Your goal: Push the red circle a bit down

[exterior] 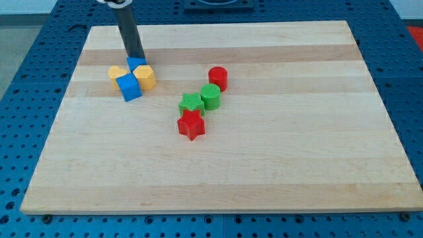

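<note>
Presently my tip is planted at the view's upper left of the wooden board, touching or just behind a small blue block. No jaws are carried by the rod, so nothing is clasped or released; contact by pushing is all that is offered. Just below the tip a cluster is seen: a yellow block on the view's left, a blue cube in front, and a yellow hexagon-like block on the view's right, all touching or nearly so.

Well apart, toward the view's right, the red circle is found, untouched. Directly below it a green cylinder sits close, with a ridged green block beside that and a red star lower still.

Trouble is judged likely in two ways. If the tip is dragged straight across, the cluster may be scattered. If the red circle is pushed downward too far, the green cylinder would be struck and the chain below shoved along.
</note>
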